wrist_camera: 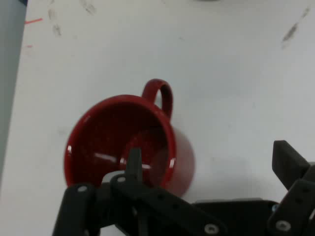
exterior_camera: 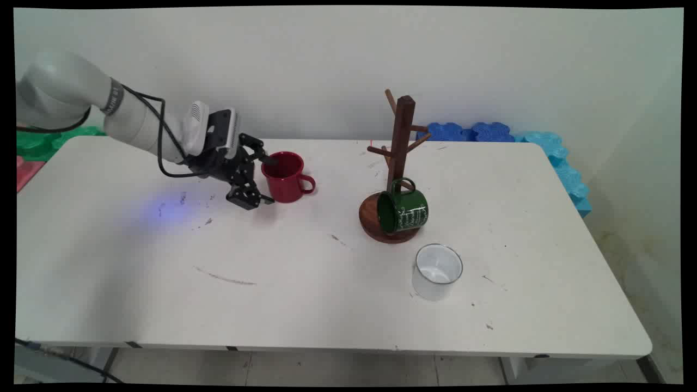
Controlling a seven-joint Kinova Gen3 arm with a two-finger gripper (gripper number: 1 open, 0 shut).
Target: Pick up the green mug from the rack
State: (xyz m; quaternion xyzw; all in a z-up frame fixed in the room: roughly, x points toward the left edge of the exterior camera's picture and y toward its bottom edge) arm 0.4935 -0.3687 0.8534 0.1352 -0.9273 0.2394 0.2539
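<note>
Over on the counter's (exterior_camera: 109,283) left side, the gripper (exterior_camera: 265,179) sits tipped low against the red mug (exterior_camera: 283,177). Its fingers (wrist_camera: 133,162) are spread wide and straddle the rim, one dipped inside, the other outside, nothing pinched yet. The mug stands upright with its handle facing away from the arm, so that wall is open to grab.

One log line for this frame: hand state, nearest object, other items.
hand: open, straddling red mug wall | green mug: hung on wooden mug tree | white cup: upright on table
</note>
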